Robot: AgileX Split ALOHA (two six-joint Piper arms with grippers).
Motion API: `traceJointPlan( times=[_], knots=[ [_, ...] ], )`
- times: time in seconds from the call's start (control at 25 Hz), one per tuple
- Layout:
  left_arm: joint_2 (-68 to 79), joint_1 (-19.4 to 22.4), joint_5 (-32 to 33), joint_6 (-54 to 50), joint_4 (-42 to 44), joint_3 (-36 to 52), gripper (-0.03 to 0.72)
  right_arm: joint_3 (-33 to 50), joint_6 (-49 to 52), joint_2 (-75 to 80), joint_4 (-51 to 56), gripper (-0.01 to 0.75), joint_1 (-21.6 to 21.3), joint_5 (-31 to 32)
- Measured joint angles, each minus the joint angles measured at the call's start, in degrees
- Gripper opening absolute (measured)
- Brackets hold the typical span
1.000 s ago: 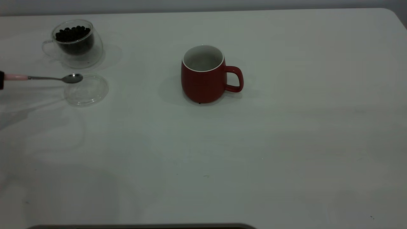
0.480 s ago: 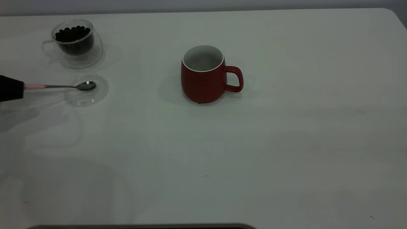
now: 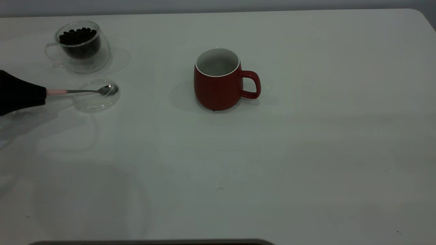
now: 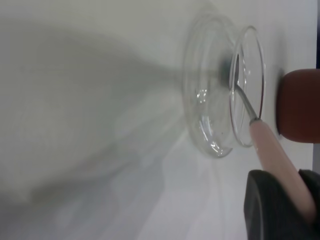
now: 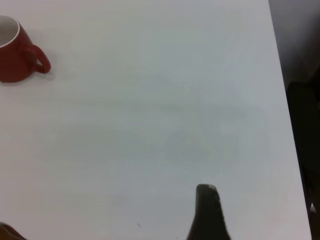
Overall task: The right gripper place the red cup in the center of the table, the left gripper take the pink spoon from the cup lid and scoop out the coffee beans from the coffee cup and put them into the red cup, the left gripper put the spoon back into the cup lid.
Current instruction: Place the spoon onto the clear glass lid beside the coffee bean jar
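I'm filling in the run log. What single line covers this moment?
left claw: shut on pink spoon | spoon bowl: over cup lid | red cup: mid-table, upright | right claw: parked

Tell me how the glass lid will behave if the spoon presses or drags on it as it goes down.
The cup lid is a thin clear disc lying loose on the smooth table, so it will probably slide rather than resist. It looks light, so the pink spoon, held by the left gripper, could tip its edge up. Being glass, it may chip if knocked.
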Motion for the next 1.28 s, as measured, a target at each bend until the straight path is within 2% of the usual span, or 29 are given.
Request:
traceJointPlan(
  times=[0.2,0.56,0.72,0.88,1.0,1.28],
  knots=[
    [0.0,0.0,0.0,0.0,-0.1,0.0,0.178,0.0,0.0,0.0,0.0,0.59,0.0,0.0],
    [0.0,0.0,-0.7,0.0,-0.1,0.0,0.476,0.0,0.0,0.0,0.0,0.59,0.0,0.0],
    [0.0,0.0,-2.2,-0.2,0.0,0.0,0.565,0.0,0.0,0.0,0.0,0.59,0.0,0.0],
    [0.0,0.0,-3.3,-0.2,0.8,-0.8,0.585,0.0,0.0,0.0,0.0,0.59,0.0,0.0],
    [0.0,0.0,-3.4,-2.1,3.9,-4.8,0.585,0.0,0.0,0.0,0.0,0.59,0.0,0.0],
    [-2.0,-0.2,1.7,-19.6,24.7,-21.1,0.586,0.0,0.0,0.0,0.0,0.59,0.0,0.0]
  ],
)
